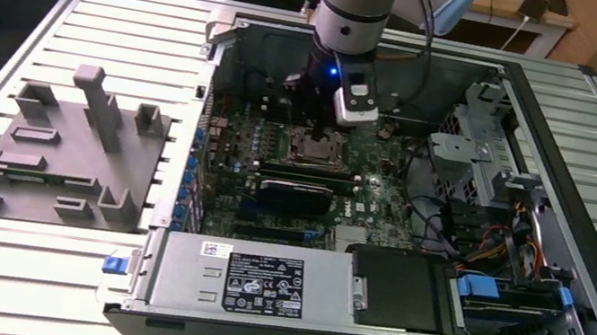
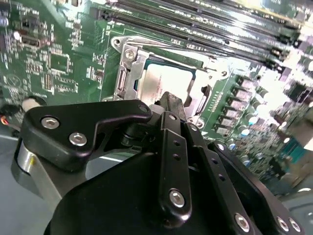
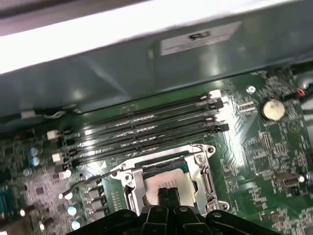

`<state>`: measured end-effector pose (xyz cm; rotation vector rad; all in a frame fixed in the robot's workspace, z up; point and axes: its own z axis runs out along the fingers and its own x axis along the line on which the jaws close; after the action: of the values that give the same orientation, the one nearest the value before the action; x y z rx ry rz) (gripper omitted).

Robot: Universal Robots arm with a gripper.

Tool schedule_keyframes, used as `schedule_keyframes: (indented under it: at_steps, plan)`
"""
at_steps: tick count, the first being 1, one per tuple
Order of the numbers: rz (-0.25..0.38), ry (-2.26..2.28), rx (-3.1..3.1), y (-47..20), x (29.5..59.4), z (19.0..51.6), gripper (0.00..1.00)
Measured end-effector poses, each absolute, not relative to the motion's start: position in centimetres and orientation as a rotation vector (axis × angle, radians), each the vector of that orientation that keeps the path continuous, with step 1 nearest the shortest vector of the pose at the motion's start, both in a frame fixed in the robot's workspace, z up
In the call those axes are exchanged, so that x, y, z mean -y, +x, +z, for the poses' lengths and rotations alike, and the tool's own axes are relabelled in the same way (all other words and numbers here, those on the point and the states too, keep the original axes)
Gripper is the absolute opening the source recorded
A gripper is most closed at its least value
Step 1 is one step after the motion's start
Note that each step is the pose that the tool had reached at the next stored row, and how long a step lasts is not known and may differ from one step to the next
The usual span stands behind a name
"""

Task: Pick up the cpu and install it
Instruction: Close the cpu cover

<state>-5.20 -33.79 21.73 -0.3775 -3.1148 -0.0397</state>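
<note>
I see claw (image 3: pixel 168 192) fingers pressed together, gripping nothing, tip over flat silver square cpu (image 3: pixel 154 185) seated in metal socket frame (image 3: pixel 201 164).

light bright, from overhead | glare whitens the case wall (image 3: pixel 122 29) beyond the gripper (image 3: pixel 168 196) (detail lost there) | memory slots (image 2: pixel 230 24) ahead of it blown out, smeared | dim shadow beneath it

Cpu (image 2: pixel 168 81) top pale shiny metal; socket frame (image 2: pixel 128 73) bright bare metal.
</note>
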Motion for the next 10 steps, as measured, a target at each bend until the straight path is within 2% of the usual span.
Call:
schedule_keyframes:
  at_steps: [10]
  plan:
    - [0.004, -0.132, 3.133, -5.20, 33.79, 21.59, 0.11]
